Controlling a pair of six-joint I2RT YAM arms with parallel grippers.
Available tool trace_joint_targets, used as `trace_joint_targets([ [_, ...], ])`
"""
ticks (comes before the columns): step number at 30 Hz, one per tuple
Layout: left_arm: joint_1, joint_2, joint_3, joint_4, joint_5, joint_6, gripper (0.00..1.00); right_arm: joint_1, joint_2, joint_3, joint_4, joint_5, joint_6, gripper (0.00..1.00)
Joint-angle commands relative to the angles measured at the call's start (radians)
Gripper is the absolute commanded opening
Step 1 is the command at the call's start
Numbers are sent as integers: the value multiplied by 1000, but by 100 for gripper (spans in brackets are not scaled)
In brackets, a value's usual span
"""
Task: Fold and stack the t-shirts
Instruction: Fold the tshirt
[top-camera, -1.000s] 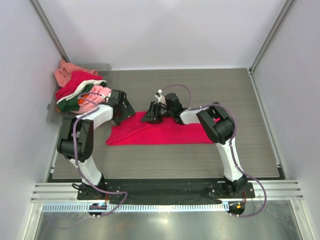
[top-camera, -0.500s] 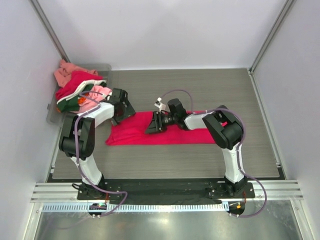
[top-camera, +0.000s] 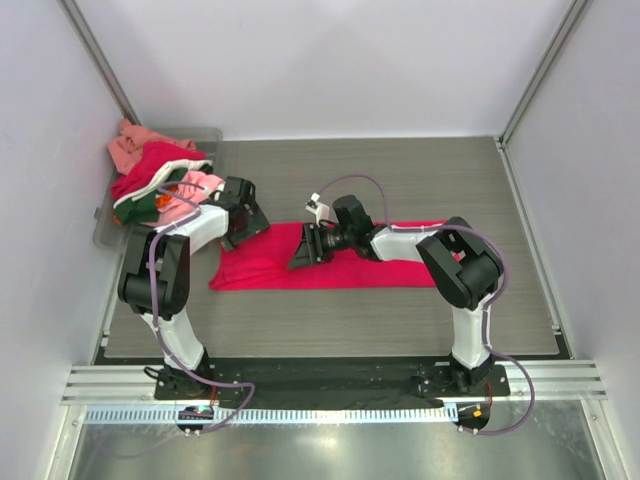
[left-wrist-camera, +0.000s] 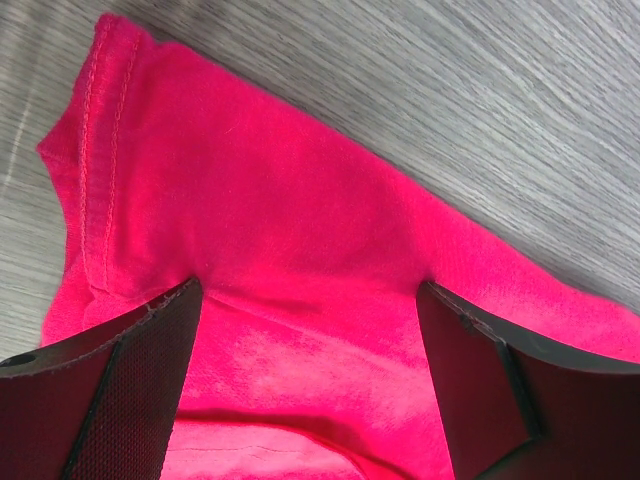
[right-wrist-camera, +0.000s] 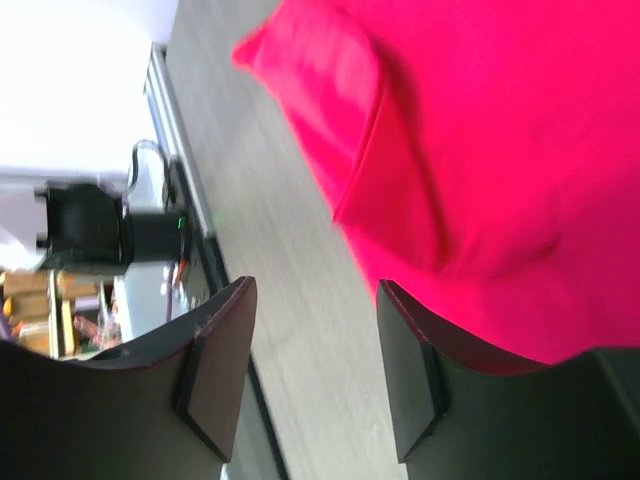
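Since a second ago the right hand (top-camera: 305, 250) has drawn back from the far hem to a spot over the crimson t-shirt (top-camera: 345, 268), and its elbow has swung out to the right. The left hand (top-camera: 243, 218) has hardly shifted. We record the t-shirt lying flat as a long band across the middle of the table (top-camera: 420, 180). The right hand's fingers stand apart and hold nothing. The left hand's fingers are spread wide over the shirt's far-left corner, with cloth between them unclamped. The other t-shirts (top-camera: 155, 175) are heaped in a clear bin (top-camera: 214, 138) at the far left.
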Motion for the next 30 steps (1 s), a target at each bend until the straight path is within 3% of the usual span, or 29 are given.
trace_joint_targets([
  [1,0,-9,-16,-35,-24,14,89,-1,56,83,148,69,82,58],
  [13,-6,6,-8,-34,-8,12,89,19,315,338,200,31,148,63],
  [25,-7,30,13,-40,-8,18,89,123,357,323,259,-47,165,61],
  [30,-7,33,13,-41,-18,20,89,146,201,118,352,-146,164,60],
])
